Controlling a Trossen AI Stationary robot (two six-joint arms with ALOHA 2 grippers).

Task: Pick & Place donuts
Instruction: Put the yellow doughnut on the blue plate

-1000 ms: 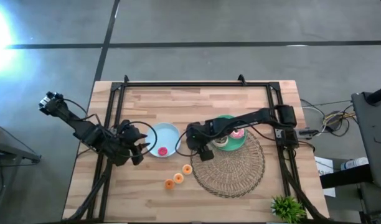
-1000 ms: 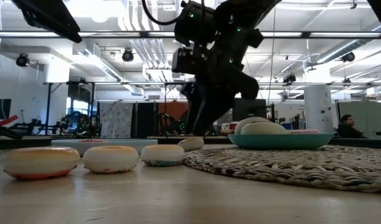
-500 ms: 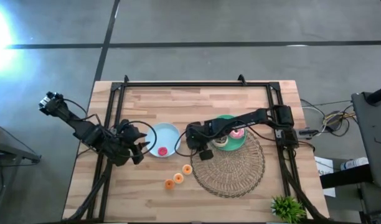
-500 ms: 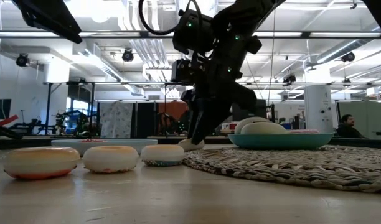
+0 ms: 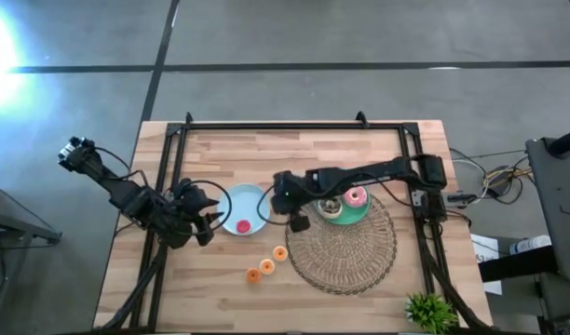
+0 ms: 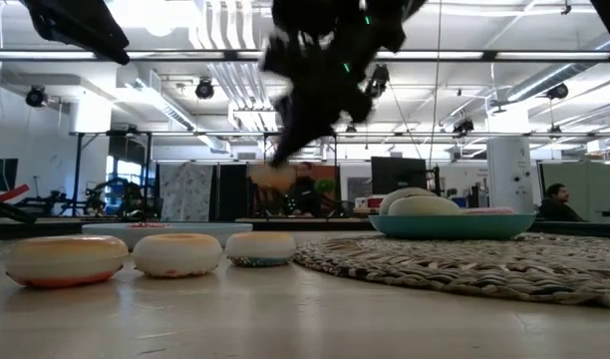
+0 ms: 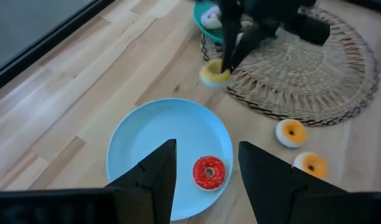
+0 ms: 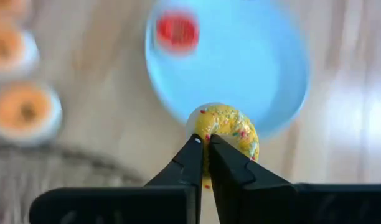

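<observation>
My right gripper point(image 5: 285, 202) is shut on a yellow speckled donut point(image 8: 225, 134), which hangs above the wood between the woven placemat point(image 5: 350, 251) and the light-blue plate point(image 5: 231, 207). A red donut point(image 7: 209, 172) lies flat in that plate. A pink donut point(image 5: 357, 196) and a pale one point(image 5: 330, 208) rest in the teal plate point(image 5: 346, 220). Three orange-topped donuts point(image 6: 177, 254) lie flat on the table near the placemat's left edge. My left gripper point(image 7: 206, 165) waits open, left of the light-blue plate. My right gripper pinches the yellow donut's rim point(image 8: 210, 138) between its two fingertips point(image 8: 192, 152). The fingers come from above, pointing down, as the left wrist view shows point(image 7: 231, 53). The donut point(image 7: 214, 73) hangs at the fingertips, lifted clear of the table and the placemat.
A black frame rail point(image 5: 294, 125) runs along the table's far side, with rails down both sides. A small green plant point(image 5: 430, 310) stands at the near right corner. Bare wood point(image 5: 266, 158) lies beyond the plates.
My right gripper has shut on the yellow donut at the placemat's left edge. It has then risen with the donut and gone toward the table's left and far edges, toward the light-blue plate. The donut is now lifted clear of the table.
</observation>
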